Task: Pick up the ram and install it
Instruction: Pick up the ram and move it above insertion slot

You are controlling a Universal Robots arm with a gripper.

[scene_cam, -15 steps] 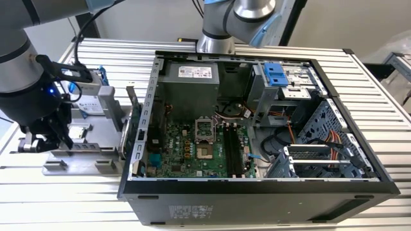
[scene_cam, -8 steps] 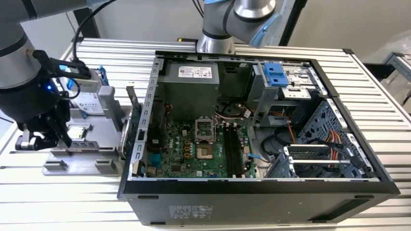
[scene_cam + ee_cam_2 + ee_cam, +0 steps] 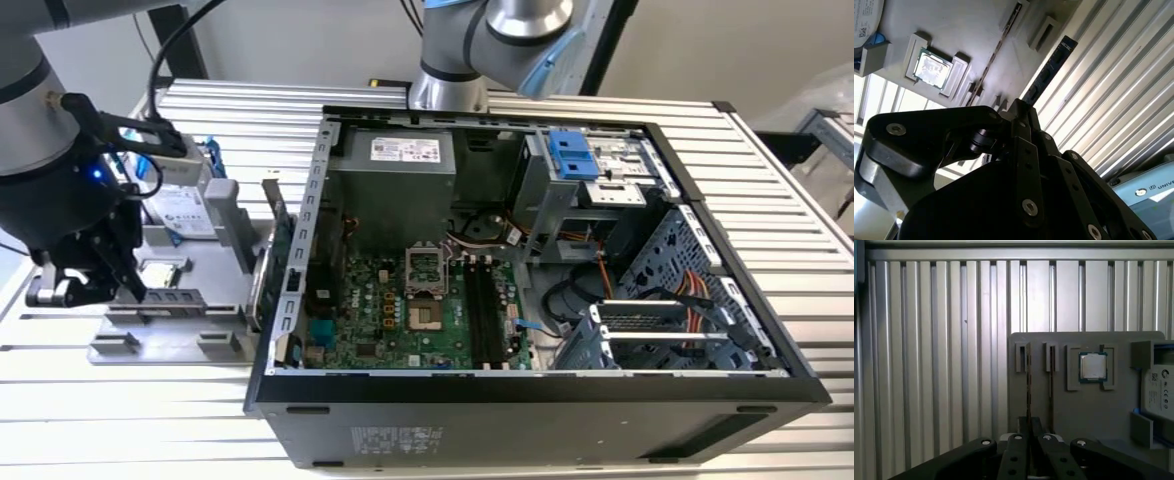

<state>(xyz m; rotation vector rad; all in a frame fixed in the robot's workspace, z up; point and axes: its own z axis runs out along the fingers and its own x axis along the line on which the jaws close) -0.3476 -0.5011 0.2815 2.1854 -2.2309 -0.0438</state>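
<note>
Ram (image 3: 1050, 70) is clamped by closed end effector (image 3: 134, 290), exterior view 9 o'clock of PC case (image 3: 534, 390); slip is risked by thin-edge hold.

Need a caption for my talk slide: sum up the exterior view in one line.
Gripper down at the grey parts tray, on the exterior view's left of the open computer case.

White label (image 3: 404, 149) on power supply (image 3: 394, 195): print unreadable. Other legible text: "UNIVE…" on the robot arm's blue cover, second wrist view.
</note>
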